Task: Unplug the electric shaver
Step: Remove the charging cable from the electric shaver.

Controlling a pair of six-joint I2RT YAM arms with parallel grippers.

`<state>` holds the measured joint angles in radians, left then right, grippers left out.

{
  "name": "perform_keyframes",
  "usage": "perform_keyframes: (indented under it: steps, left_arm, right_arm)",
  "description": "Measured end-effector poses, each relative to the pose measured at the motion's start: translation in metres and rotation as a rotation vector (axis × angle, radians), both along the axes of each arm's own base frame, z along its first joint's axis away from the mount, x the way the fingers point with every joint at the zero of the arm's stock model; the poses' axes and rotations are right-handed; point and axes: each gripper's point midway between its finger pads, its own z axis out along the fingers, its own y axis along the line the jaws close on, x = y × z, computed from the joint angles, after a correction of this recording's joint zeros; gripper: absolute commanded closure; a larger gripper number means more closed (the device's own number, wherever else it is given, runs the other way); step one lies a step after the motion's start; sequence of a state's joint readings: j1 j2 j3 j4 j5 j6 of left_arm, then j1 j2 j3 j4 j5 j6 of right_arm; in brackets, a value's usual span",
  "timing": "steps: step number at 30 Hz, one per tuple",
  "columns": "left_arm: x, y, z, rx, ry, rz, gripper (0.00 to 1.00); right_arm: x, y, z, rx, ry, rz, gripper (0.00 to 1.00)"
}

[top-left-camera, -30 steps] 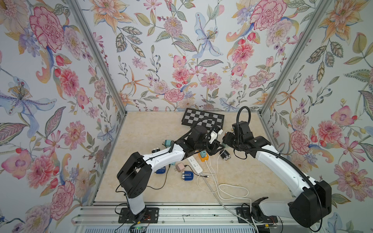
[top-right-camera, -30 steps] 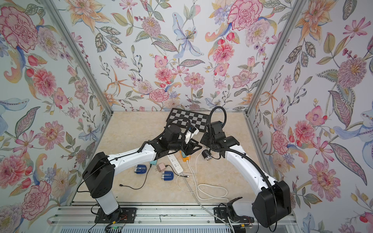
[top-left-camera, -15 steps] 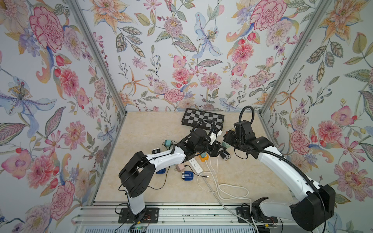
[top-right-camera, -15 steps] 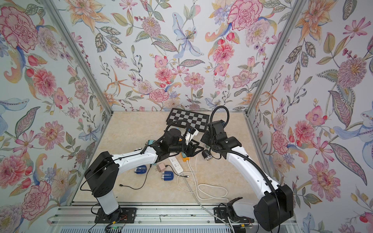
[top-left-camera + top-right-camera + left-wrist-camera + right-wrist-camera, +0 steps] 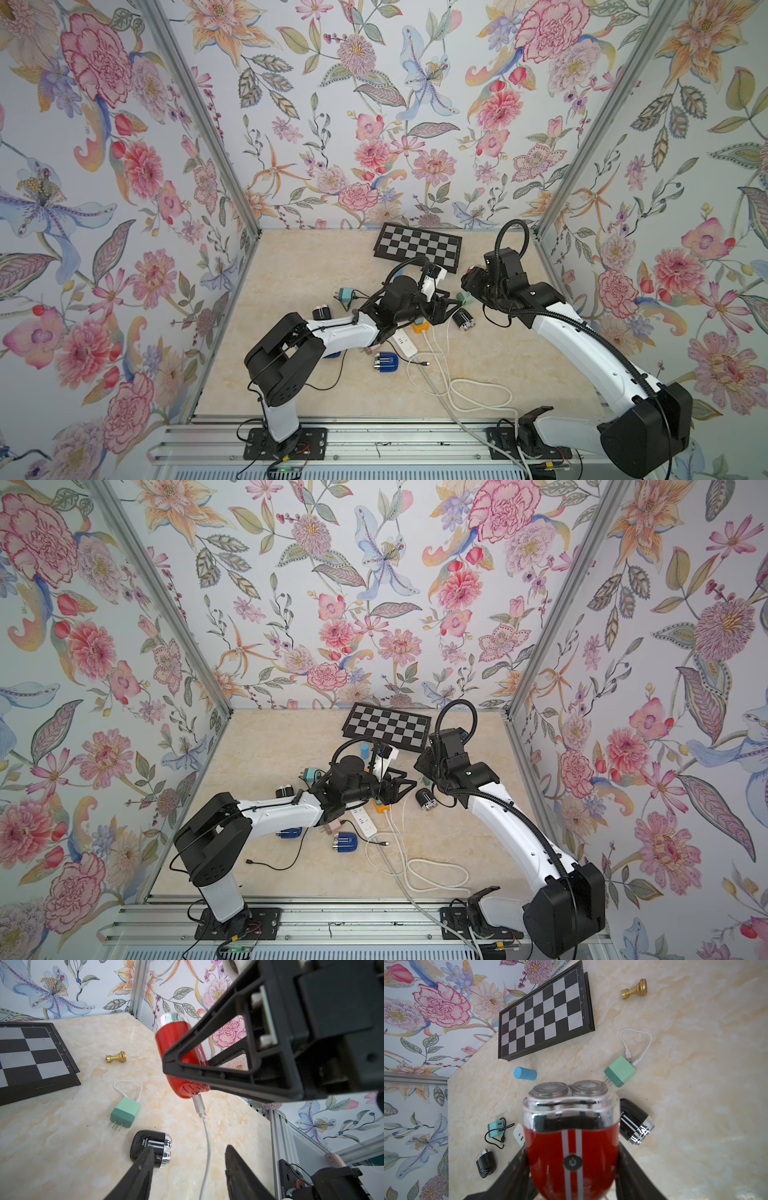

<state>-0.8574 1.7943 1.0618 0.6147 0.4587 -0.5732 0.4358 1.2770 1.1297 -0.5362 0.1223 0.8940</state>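
Closest in the left wrist view, the left gripper is hanging with jaws apart, the white cable running untouched between them (they have spread a little). Just beyond, the plug is still sitting in the base of the red shaver, which the right gripper is clamping in the air. So the pull is likely coming next. Farther off, a green charger is lying near the chessboard.

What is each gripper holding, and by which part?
The right gripper clamps the red shaver by its lower body's sides. Left gripper holds nothing; its fingers stand open near the white cable.
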Motion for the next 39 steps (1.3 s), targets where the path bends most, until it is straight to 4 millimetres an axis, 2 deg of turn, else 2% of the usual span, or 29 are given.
perform_keyframes:
  steps: [5,16,22,33,35,39]
  left_arm:
    - [0.003,-0.004,0.012,-0.065,-0.01,0.005,0.48]
    - [0.01,-0.011,0.007,-0.095,0.016,0.011,0.5]
    - [0.018,-0.015,0.006,-0.106,0.014,0.038,0.56]
    - [0.021,-0.016,0.01,-0.129,0.005,0.047,0.65]
    - [0.02,-0.017,0.01,-0.136,0.008,0.041,0.65]
    - [0.019,-0.018,0.008,-0.139,0.024,0.032,0.54]
  right_arm:
    - [-0.002,0.001,0.003,0.021,-0.004,-0.012,0.68]
    - [-0.005,0.006,0.006,0.058,-0.03,-0.037,0.69]
    - [-0.01,0.013,0.0,0.074,-0.014,-0.035,0.7]
    - [-0.008,0.012,0.002,0.086,-0.026,-0.064,0.7]
    - [-0.007,0.011,0.002,0.084,-0.027,-0.07,0.7]
    - [-0.007,0.008,0.002,0.078,-0.032,-0.086,0.71]
